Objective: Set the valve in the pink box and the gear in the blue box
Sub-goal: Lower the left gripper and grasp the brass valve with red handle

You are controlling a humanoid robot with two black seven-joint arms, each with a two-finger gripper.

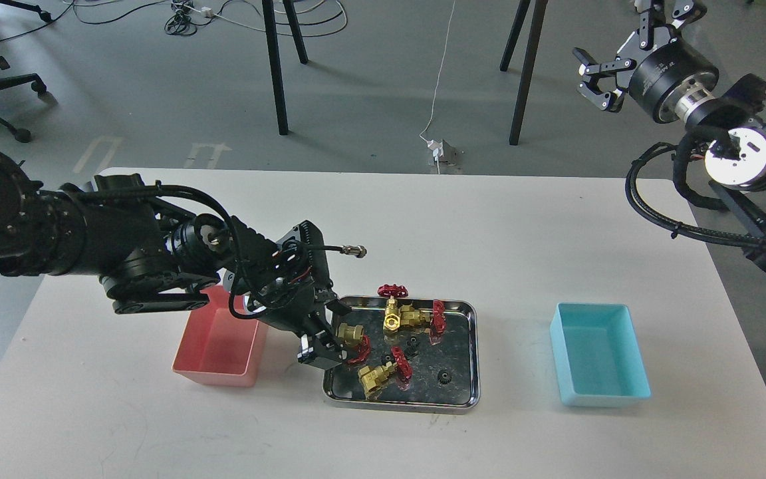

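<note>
My left gripper (334, 351) is low over the left edge of the steel tray (401, 403). It looks to be closing on a brass valve (351, 332) with a red handwheel, though the dark fingers are hard to tell apart. Three more valves lie in the tray (397, 318) (423, 315) (375, 378). Three tiny black gears (412, 344) (443, 377) lie there too. The pink box (218, 346) stands left of the tray, its far corner hidden by my left arm. The blue box (598, 362) stands at the right. My right gripper (594, 83) is open and empty, raised high at the far right.
The white table (489, 233) carries the tray between the two boxes. A cable connector (356, 251) sticks out from my left wrist above the tray. Black chair and stand legs (275, 66) and floor cables lie beyond the table's far edge.
</note>
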